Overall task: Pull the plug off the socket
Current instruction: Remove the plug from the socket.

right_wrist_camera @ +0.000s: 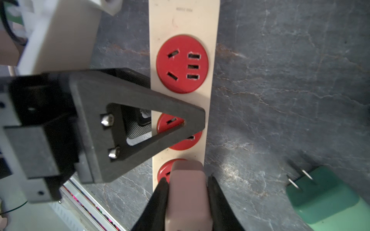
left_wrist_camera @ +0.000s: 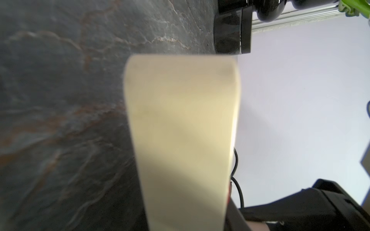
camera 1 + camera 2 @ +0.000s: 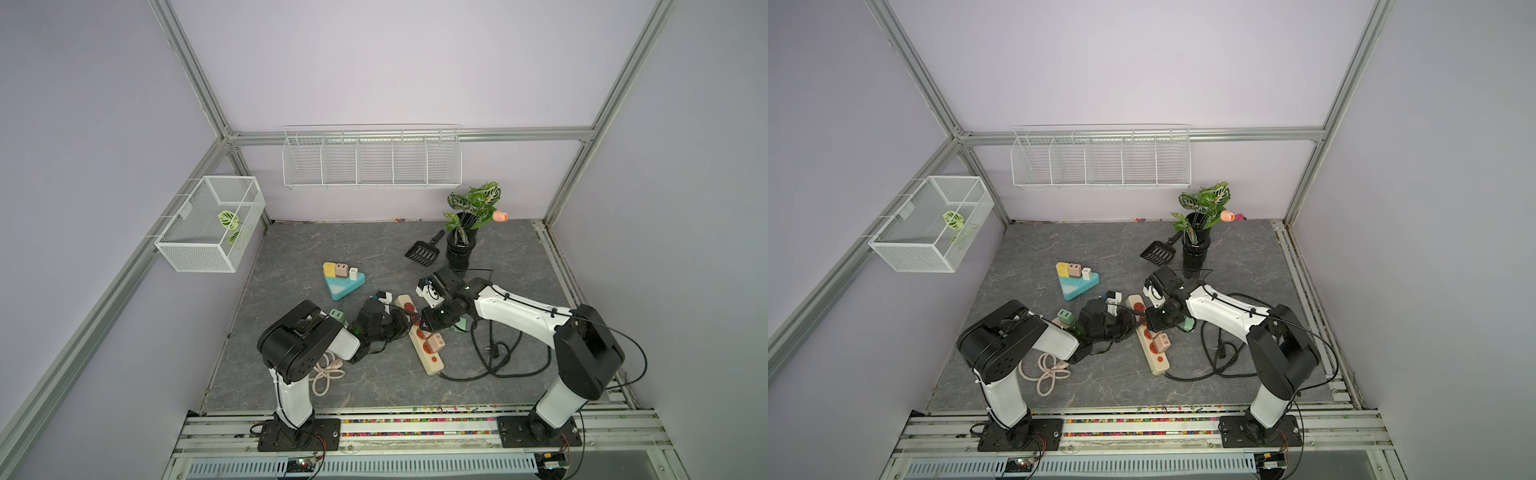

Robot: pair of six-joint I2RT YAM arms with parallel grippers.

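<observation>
Two black fingers (image 1: pixel 158 200) of the right gripper (image 1: pixel 188 180) are clamping the pink plug (image 1: pixel 188 197) from either side. The edge of the right wrist view is cutting off the plug's rear end and the roots of both fingers. Most of the red socket (image 1: pixel 163 173) under the plug is lying hidden, with only a crescent showing, so how deep the pins are sitting cannot be told. The left gripper (image 1: pixel 196 122) is showing one triangular finger laid across the neighbouring socket and covering half of it. Its partner is lying behind it, so whether that claw is open or closed cannot be told. The left wrist view is giving mostly a blurred cream slab of the power strip (image 2: pixel 180 130), with dark fingers showing low in the frame. In both top views the two wrists are crowding over the power strip (image 3: pixel 434 365) (image 3: pixel 1158 365), which is running diagonally just below the centre of the frame. The pink plug (image 3: pixel 435 343) (image 3: pixel 1160 343) is peeking out in the strip's lower half as a small, boxy, dusty-pink block with rounded corners. The marks on its top face are too small to read. A green adapter (image 1: pixel 324 200) is lying prongs-up on the dark stone tabletop (image 1: pixel 280 80), apart from the strip and partly cut off by the frame.
</observation>
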